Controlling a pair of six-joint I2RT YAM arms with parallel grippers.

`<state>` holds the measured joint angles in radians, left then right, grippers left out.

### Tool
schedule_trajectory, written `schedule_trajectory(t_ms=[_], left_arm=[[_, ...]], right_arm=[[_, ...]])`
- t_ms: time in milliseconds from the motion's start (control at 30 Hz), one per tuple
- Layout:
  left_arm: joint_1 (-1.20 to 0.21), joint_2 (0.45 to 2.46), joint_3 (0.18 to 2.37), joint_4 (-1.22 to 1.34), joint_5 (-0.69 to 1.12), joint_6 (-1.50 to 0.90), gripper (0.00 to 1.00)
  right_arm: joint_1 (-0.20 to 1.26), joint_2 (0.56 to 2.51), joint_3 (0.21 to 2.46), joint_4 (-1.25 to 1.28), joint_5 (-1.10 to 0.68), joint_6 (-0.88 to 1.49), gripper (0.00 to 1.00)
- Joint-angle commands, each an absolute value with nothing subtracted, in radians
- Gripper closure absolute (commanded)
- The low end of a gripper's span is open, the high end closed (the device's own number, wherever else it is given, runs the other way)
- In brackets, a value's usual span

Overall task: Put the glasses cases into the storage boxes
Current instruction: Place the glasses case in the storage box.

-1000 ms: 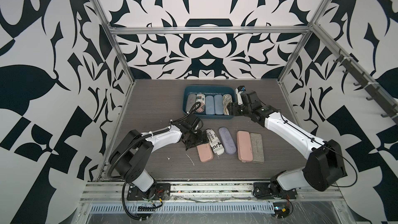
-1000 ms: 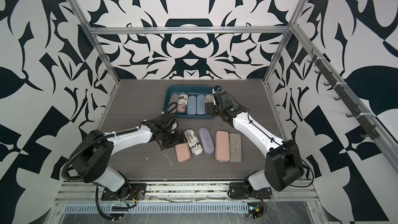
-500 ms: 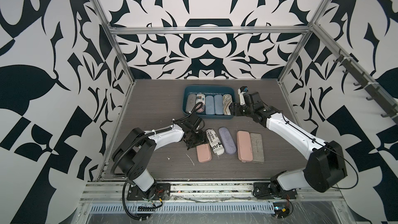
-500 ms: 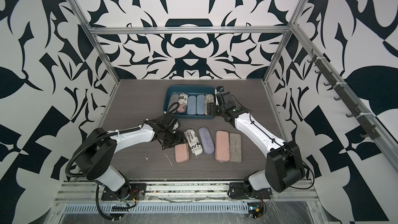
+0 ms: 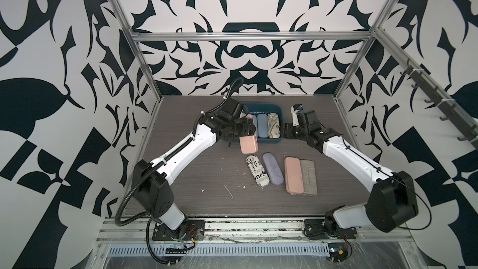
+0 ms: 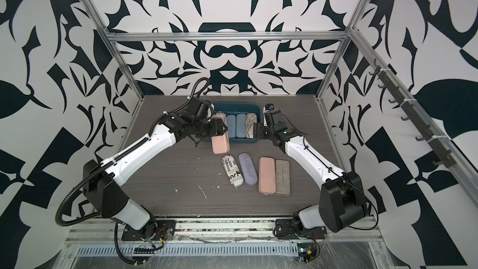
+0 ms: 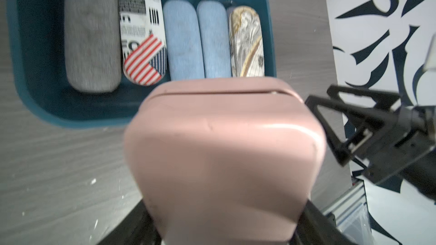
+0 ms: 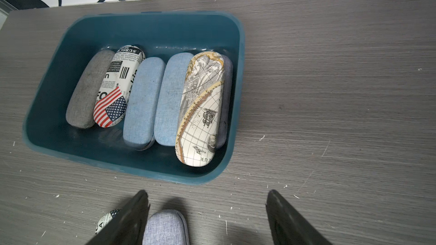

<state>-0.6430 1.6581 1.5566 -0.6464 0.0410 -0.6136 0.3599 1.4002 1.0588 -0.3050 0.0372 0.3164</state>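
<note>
Newsprint flag case (image 8: 118, 86) reading SUBSCR, tabletop newsprint case (image 5: 257, 173) reading JUS

Left tool (image 5: 245, 132) lifted pink case (image 5: 249, 145) to tray (image 5: 263, 105).

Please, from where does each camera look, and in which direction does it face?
Both top views: high over the robot's base side, facing down and forward onto the table; the left arm and right arm show whole.
Left wrist: on the left arm, facing along the left gripper, shut on the pink case, toward the storage box; the right gripper shows too.
Right wrist: on the right arm, facing down at the storage box; its open fingers show.
Shared: both wrist views see the flag-print case inside the box.
</note>
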Motion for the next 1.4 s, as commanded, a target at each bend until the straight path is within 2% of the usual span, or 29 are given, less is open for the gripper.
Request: schedule_trajectory(t_ms=[0, 233, 600, 967, 1367], left_arm=[[-0.607, 1.785, 1.665, -0.658, 0.052, -0.554, 0.37], [-0.579, 2.063, 1.967, -0.695, 0.069, -0.476, 0.36], [-0.563, 2.354, 2.235, -0.686, 0.163, -0.499, 0.36], [-0.562, 2.433, 2.27, -0.671, 0.201, -0.526, 0.34], [-0.564, 2.487, 2.282, -0.673, 0.242, -0.549, 0.24]], right_arm=[[0.351, 1.351, 1.06, -0.287, 0.039, 0.327, 0.19], [0.335, 1.329, 1.045, -0.301, 0.043, 0.33, 0.19], [0.33, 1.35, 1.041, -0.305, 0.035, 0.337, 0.19], [0.327, 1.383, 1.055, -0.304, 0.031, 0.338, 0.19], [0.326, 1.419, 1.08, -0.302, 0.02, 0.343, 0.2]])
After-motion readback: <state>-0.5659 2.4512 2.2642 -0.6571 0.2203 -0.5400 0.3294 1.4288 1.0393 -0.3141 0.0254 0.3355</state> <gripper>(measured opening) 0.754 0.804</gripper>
